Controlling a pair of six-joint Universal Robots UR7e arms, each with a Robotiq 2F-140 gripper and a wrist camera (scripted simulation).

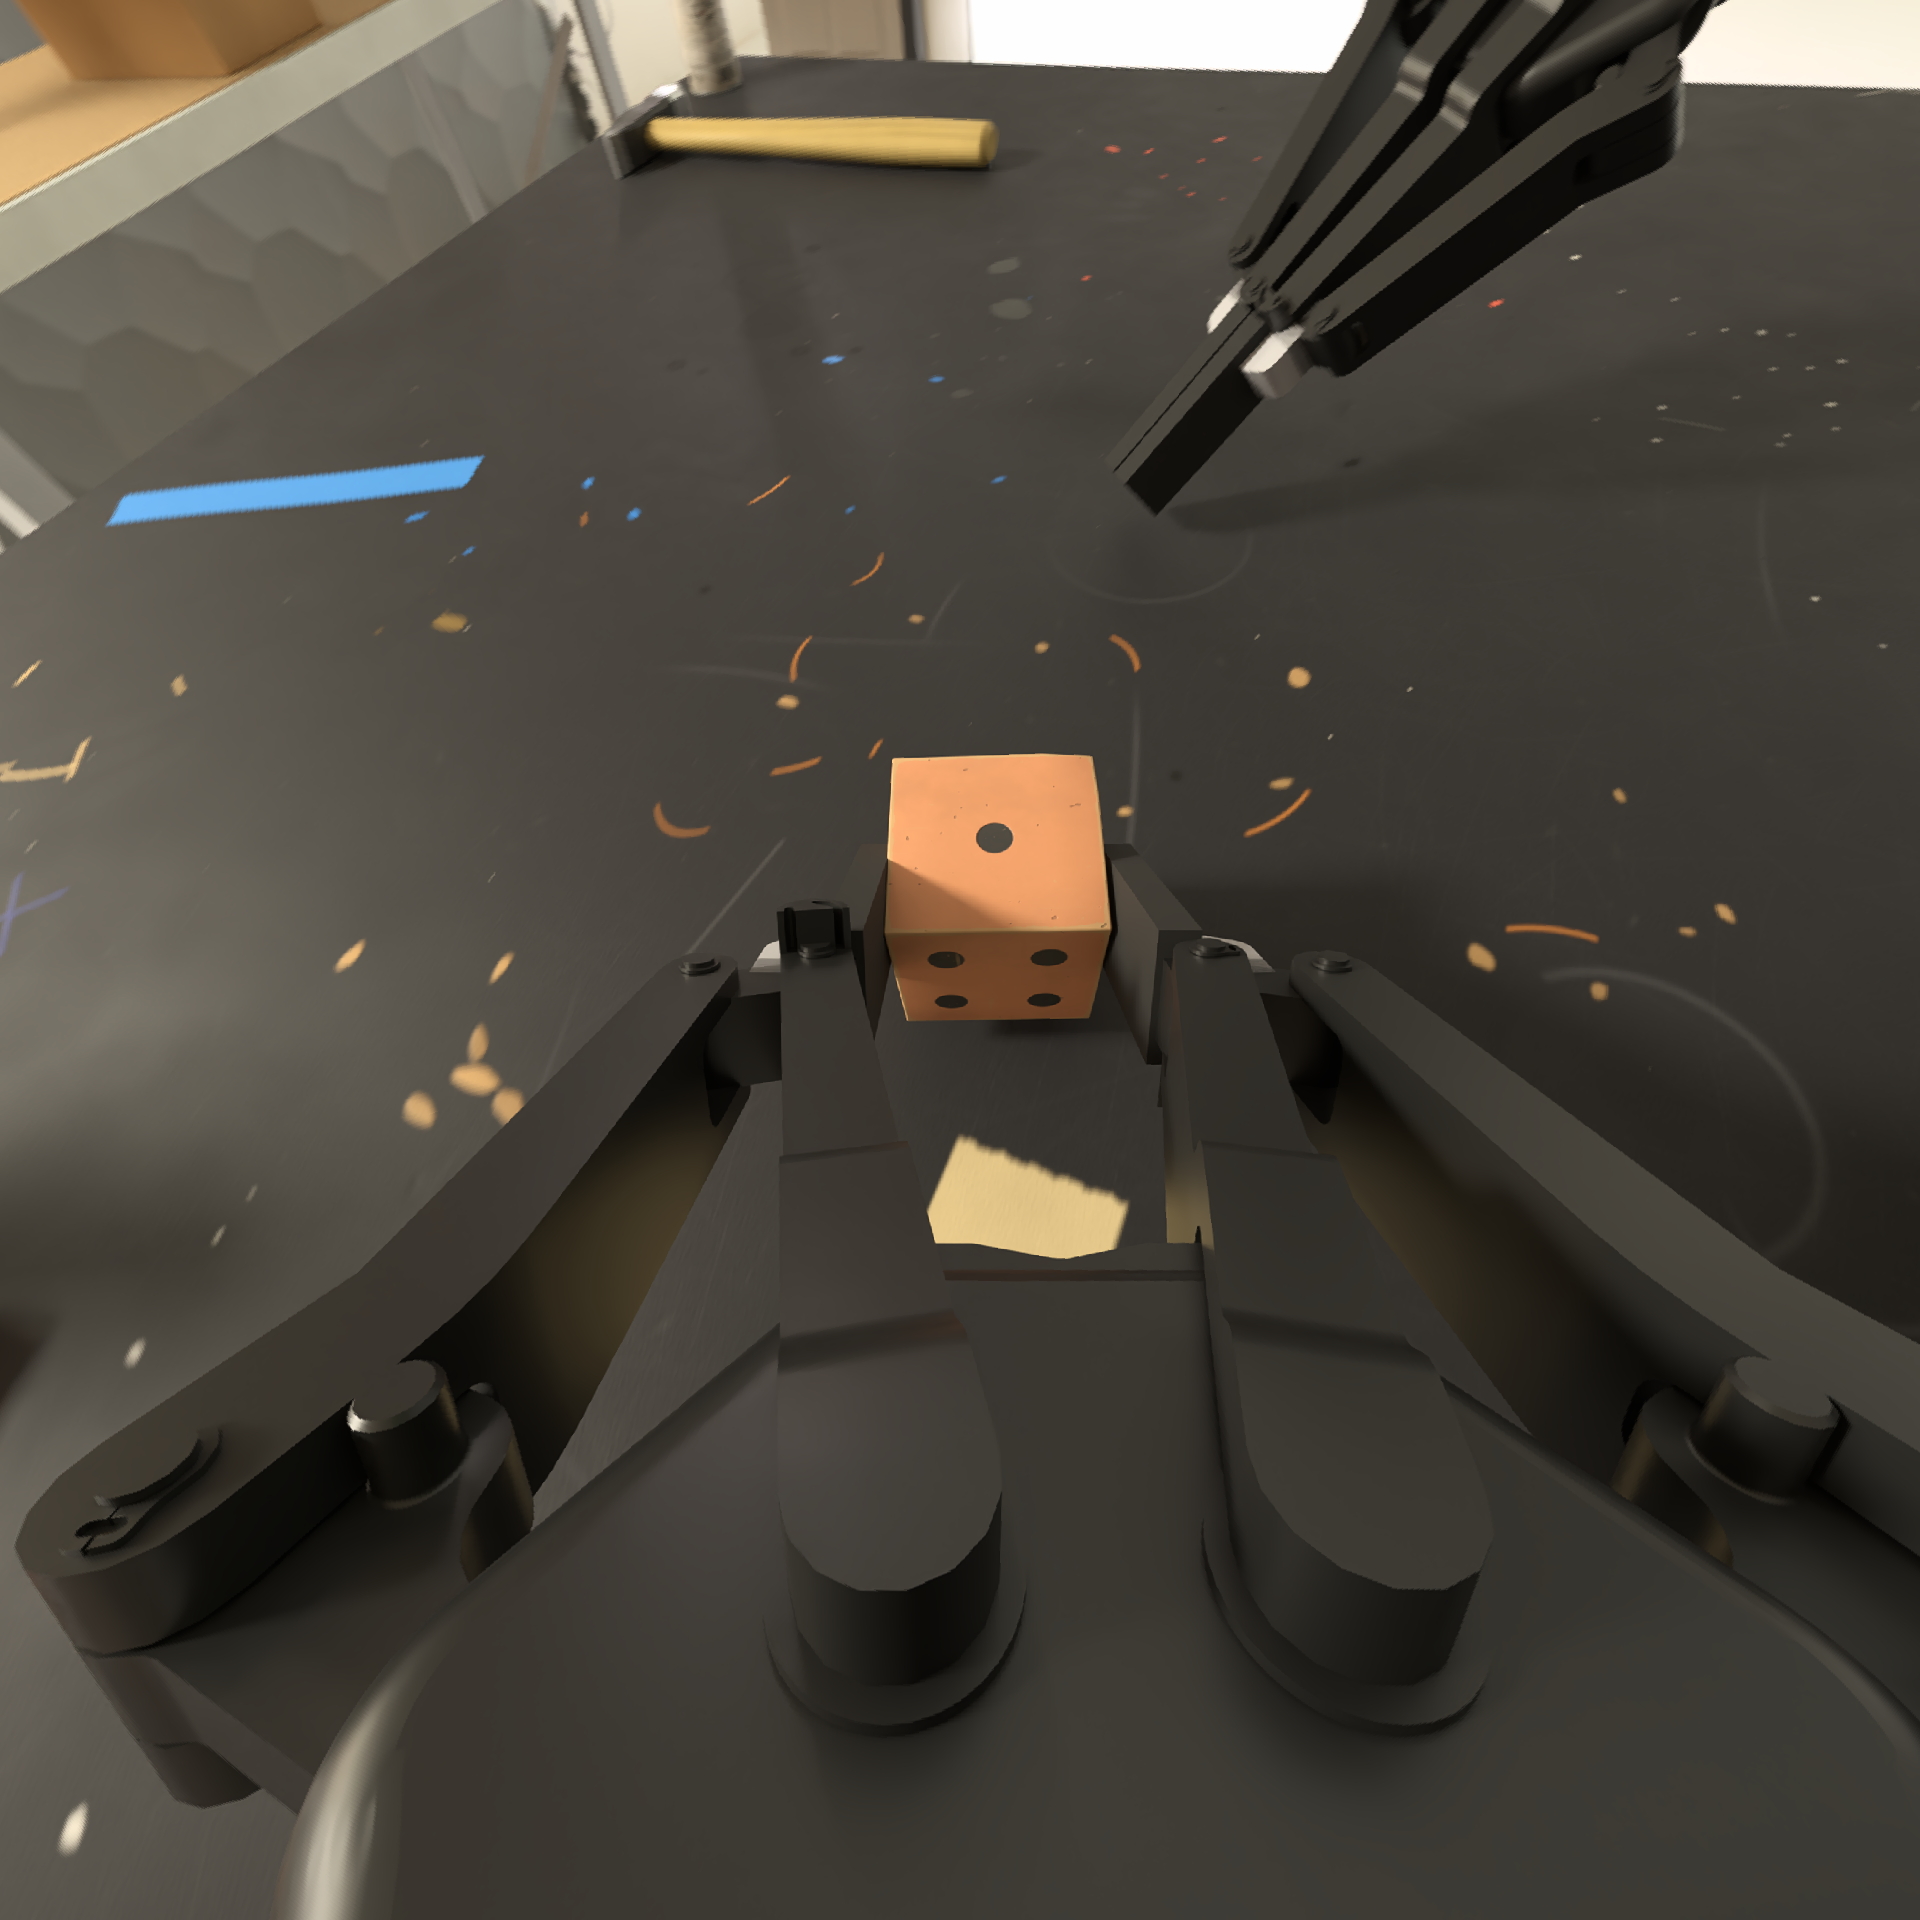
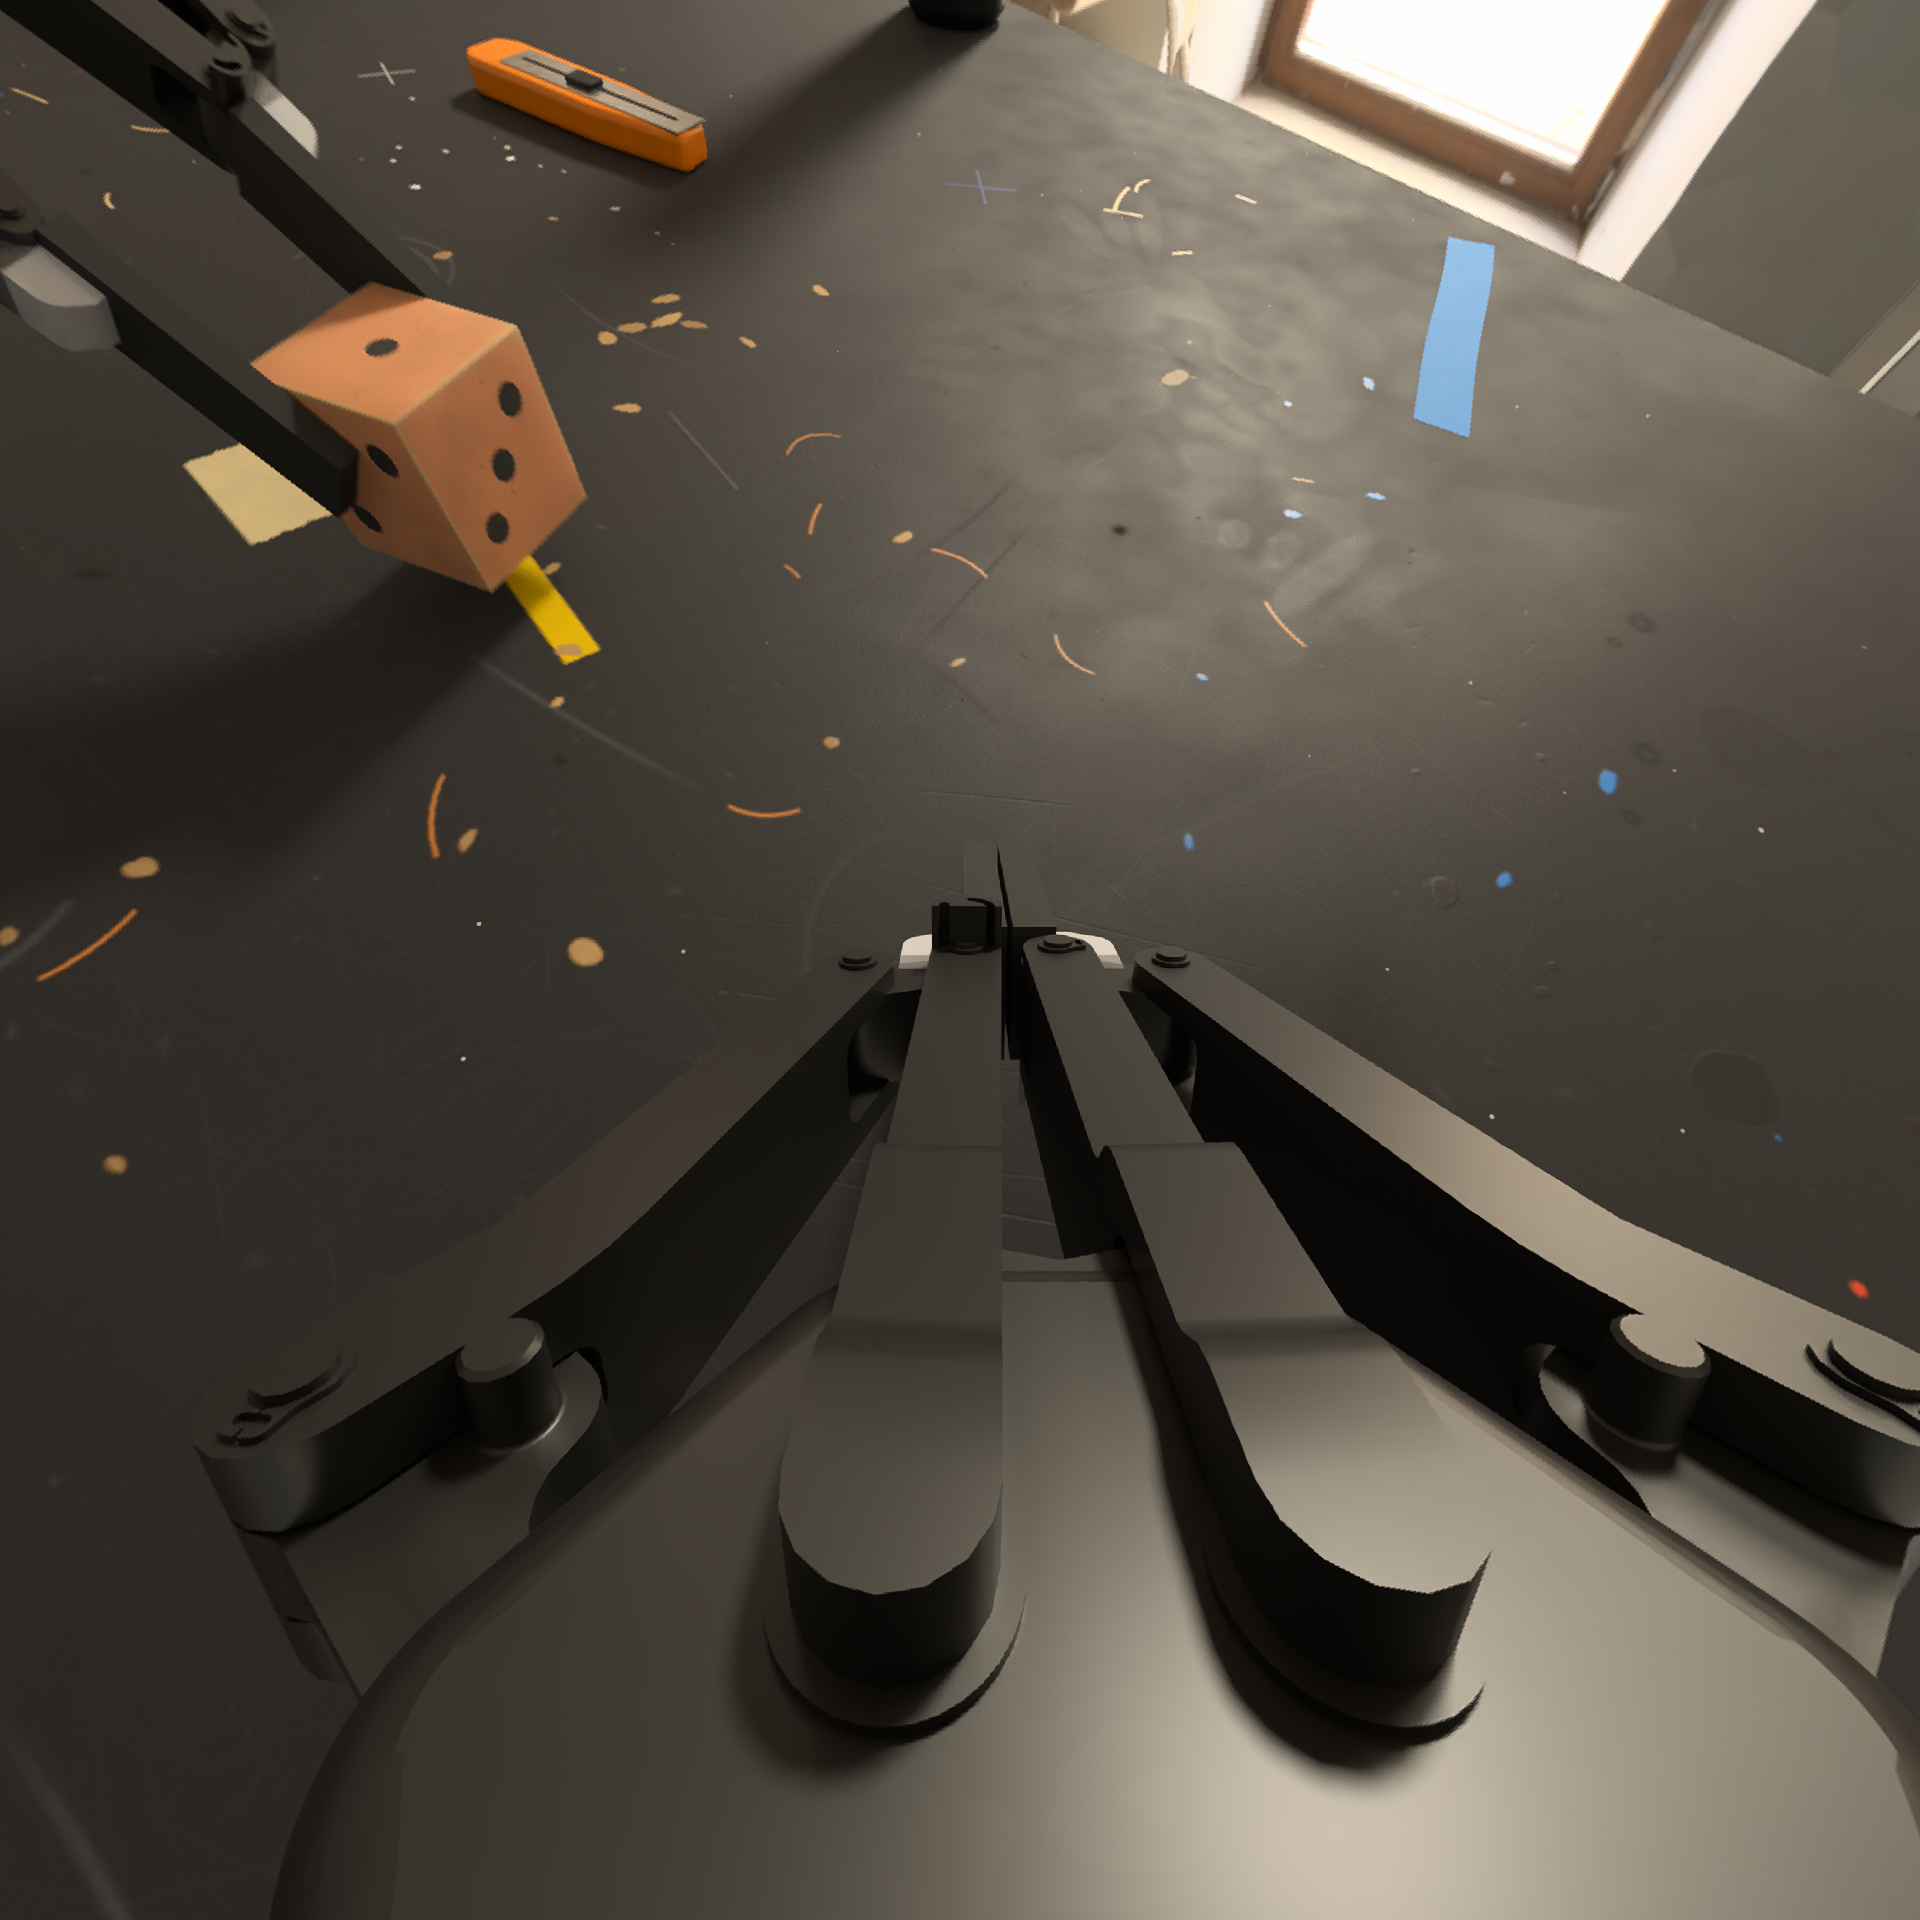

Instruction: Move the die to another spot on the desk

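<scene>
Now the left gripper (image 1: 995, 914) clamps the orange cube die w/ black pips (image 1: 992, 883), held just above the dark paint-flecked desk (image 1: 520, 727), over a yellow tape strip (image 2: 551, 613). Right gripper (image 2: 997, 883) is closed on nothing, well apart. Wooden-handled hammer (image 1: 821, 140) lies at far edge.

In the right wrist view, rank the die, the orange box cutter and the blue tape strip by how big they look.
1. die, though it sits nearest the camera
2. orange box cutter
3. blue tape strip

The cutter and the tape look close in length; the cutter is bulkier.
</scene>
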